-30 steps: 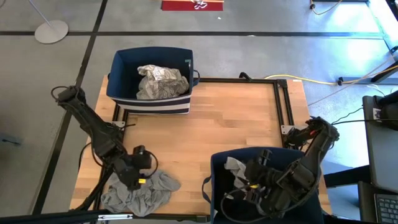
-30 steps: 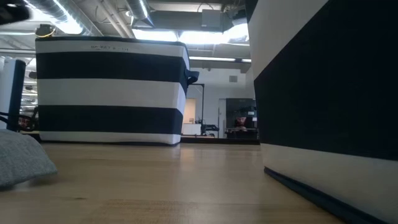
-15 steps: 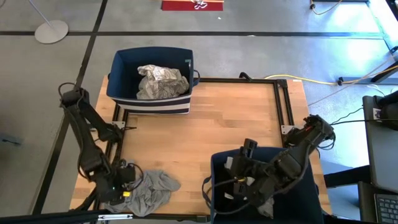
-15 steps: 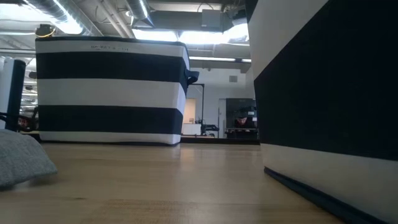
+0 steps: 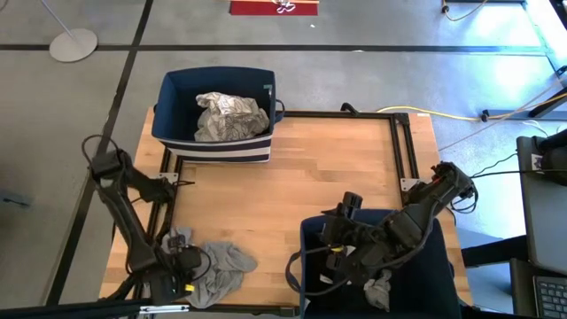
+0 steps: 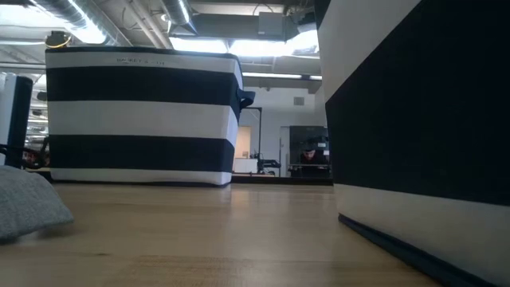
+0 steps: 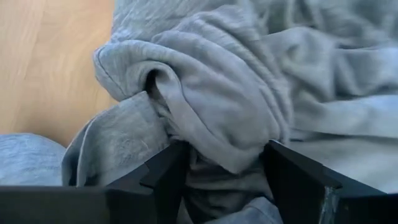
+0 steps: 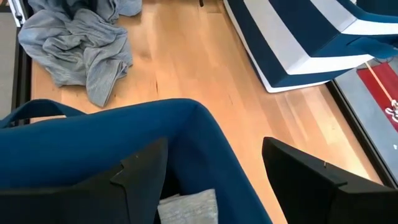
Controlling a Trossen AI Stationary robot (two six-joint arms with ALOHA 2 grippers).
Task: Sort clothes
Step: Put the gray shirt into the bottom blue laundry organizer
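We see the left gripper [image 5: 182,270] down at the near-left corner of the table [image 5: 328,168], right on the grey garment [image 5: 217,270] heaped there. In the left wrist view its fingers [image 7: 166,177] stand apart with a bunched fold of that grey garment [image 7: 217,106] between them; looks like they flank the fold, but we can't tell if it's truly clamped

Right gripper [image 5: 341,252] is over the near bin [image 5: 306,266] at the table's near-right, inside its rim. Right wrist view shows its fingers [image 8: 305,186] spread wide, nothing between them, the blue bin wall [image 8: 112,143] under them and a bit of grey cloth [image 8: 186,208] inside the bin. A pale piece [image 5: 379,288] also lies in that bin in the high view

Far bin [image 5: 217,146] at the far-left edge holds a crumpled white patterned garment [image 5: 229,117]. Low view only gives us the striped far bin [image 6: 139,115], the near bin's side [image 6: 414,119] and a grey edge of cloth [image 6: 28,203] at the left
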